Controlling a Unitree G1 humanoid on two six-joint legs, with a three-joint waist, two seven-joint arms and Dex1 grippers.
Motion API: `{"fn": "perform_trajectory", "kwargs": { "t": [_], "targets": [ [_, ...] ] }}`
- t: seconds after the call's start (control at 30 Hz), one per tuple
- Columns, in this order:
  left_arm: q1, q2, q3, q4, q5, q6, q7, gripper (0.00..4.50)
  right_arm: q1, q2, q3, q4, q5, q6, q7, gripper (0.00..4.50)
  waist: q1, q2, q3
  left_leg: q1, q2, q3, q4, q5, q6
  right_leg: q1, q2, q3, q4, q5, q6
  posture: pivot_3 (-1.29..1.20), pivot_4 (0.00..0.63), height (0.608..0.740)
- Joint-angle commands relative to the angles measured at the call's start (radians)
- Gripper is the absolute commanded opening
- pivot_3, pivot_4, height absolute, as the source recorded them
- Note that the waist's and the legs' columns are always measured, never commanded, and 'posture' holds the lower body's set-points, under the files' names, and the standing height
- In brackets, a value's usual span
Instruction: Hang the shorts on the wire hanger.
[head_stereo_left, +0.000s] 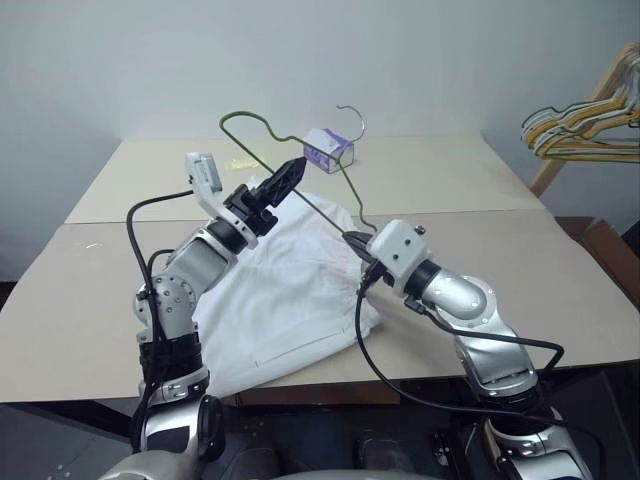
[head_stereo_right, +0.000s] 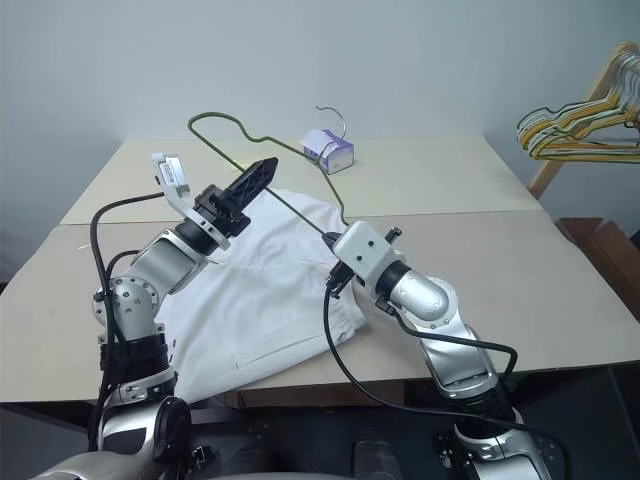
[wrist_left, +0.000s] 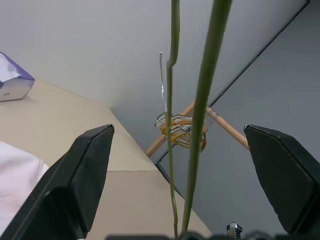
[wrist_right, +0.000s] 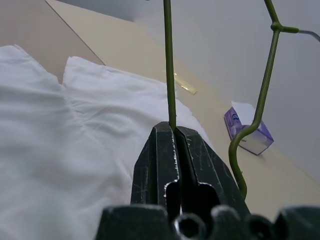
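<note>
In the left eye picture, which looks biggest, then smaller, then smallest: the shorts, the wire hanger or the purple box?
1. the shorts
2. the wire hanger
3. the purple box, which lies farthest from the camera.

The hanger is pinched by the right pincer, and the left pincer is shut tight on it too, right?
Not quite. The right pincer does pinch the hanger, but the left pincer is wide open, with the wire passing between its fingers. The left wrist view shows it.

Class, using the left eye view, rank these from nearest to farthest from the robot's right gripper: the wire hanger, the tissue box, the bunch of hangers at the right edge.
1. Wire hanger: clamped in the right gripper.
2. Tissue box: beyond it, at the table's far side.
3. Bunched hangers: off the table, far right.
</note>
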Motion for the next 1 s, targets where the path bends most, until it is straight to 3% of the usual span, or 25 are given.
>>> {"fn": "perform_trajectory", "kwargs": {
  "t": [0.03,0.37,0.6,0.73,0.87,0.97,1.0],
  "targets": [
    [-0.024,-0.015,0.015,-0.002,-0.034,-0.02,0.019,3.6,-0.01,0.01,-0.004,-0.026,-0.014,-0.034,-0.02,0.0,0.001,0.0,0.0,0.0,0.0,0.0,0.0,0.0,0.0,0.0,0.0,0.0,0.0,0.0,0.0,-0.02,0.0,0.74],
    [-0.024,-0.022,0.011,0.006,-0.047,-0.025,0.031,0.17,-0.017,0.023,0.014,-0.008,-0.063,-0.053,-0.038,0.0,0.0,0.0,0.0,0.0,0.0,0.0,0.0,0.0,0.0,0.0,0.0,0.0,0.0,0.0,0.0,-0.03,0.0,0.74],
    [-0.023,-0.023,-0.002,0.009,-0.04,-0.037,0.026,0.05,-0.014,0.008,0.05,0.011,-0.13,-0.104,-0.045,0.0,0.0,0.0,0.0,0.0,0.0,0.0,0.0,0.0,0.0,0.0,0.0,0.0,0.0,0.0,0.0,-0.03,0.0,0.74],
    [-0.019,-0.024,-0.015,0.005,-0.018,-0.062,0.008,0.0,-0.025,0.003,0.059,0.026,-0.167,-0.152,-0.056,1.1,-0.001,0.0,0.0,0.0,0.0,0.0,0.0,0.0,0.0,0.0,0.0,0.0,0.0,0.0,0.0,-0.03,0.0,0.74],
    [-0.018,-0.017,-0.021,0.011,-0.004,-0.071,-0.007,0.0,-0.032,-0.01,0.055,0.031,-0.183,-0.188,-0.051,2.6,0.0,0.0,0.0,0.0,0.0,0.0,0.0,0.0,0.0,0.0,0.0,0.0,-0.001,0.0,0.0,-0.03,0.0,0.74],
    [-0.019,0.033,-0.041,0.016,0.03,-0.066,-0.067,0.0,-0.04,-0.021,0.004,0.004,-0.107,-0.142,0.006,3.59,-0.001,0.0,0.0,0.0,0.0,0.0,0.0,0.0,0.0,0.0,0.0,0.0,-0.001,0.0,0.0,-0.02,0.0,0.74],
    [-0.022,0.054,-0.045,0.022,0.041,-0.068,-0.089,0.0,-0.047,-0.025,-0.025,-0.007,-0.068,-0.11,0.029,3.59,-0.001,0.0,0.0,0.0,0.0,0.0,0.0,0.0,0.0,0.0,0.0,0.0,-0.001,0.0,0.0,-0.02,0.0,0.74]
  ]
}}
